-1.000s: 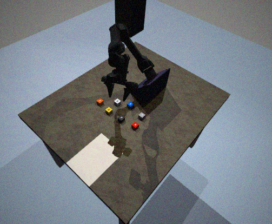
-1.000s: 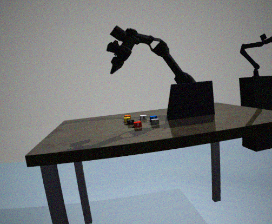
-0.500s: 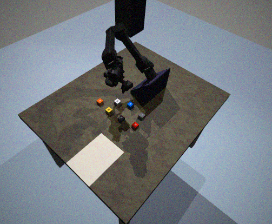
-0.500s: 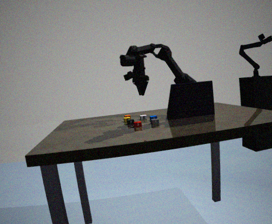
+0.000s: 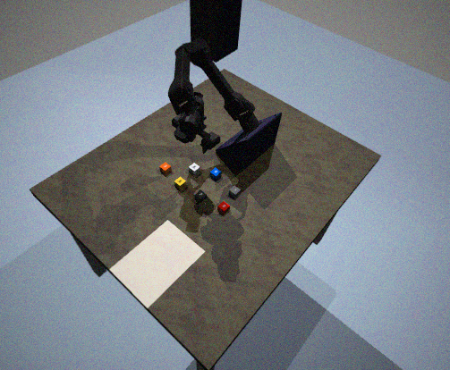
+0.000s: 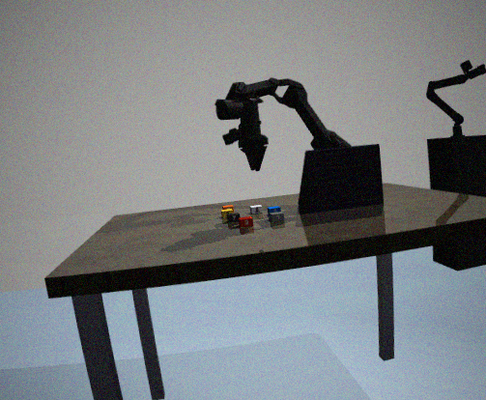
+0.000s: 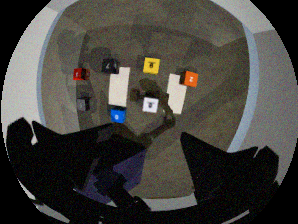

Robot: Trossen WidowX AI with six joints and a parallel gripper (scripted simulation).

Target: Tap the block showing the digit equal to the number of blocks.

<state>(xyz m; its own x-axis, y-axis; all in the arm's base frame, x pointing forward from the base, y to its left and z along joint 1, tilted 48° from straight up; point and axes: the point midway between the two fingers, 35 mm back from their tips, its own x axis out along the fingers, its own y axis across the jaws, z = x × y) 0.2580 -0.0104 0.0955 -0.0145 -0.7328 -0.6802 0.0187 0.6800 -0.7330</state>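
Observation:
Small blocks stand apart on the table: red (image 5: 224, 207) (image 6: 245, 222) (image 7: 79, 74), grey (image 5: 234, 192) (image 6: 276, 218) (image 7: 83, 104), black (image 5: 200, 196) (image 7: 110, 66), blue (image 5: 216, 173) (image 6: 273, 211) (image 7: 118, 116), white (image 5: 194, 169) (image 6: 255, 210) (image 7: 150, 105), yellow (image 5: 180, 183) (image 6: 226, 213) (image 7: 151, 65) and orange (image 5: 165, 168) (image 6: 228, 208) (image 7: 189, 79). The orange digit looks like a 2 in the wrist view; the others are too blurred to read surely. My gripper (image 6: 255, 169) (image 7: 147, 132) is open and empty, pointing down high above the table, touching no block.
A white sheet (image 5: 157, 264) lies near the table's front left edge. The arm's dark base (image 5: 250, 145) (image 6: 341, 179) stands beside the blocks, nearest the blue and grey ones. Another arm on a dark pedestal (image 6: 460, 164) stands behind the table.

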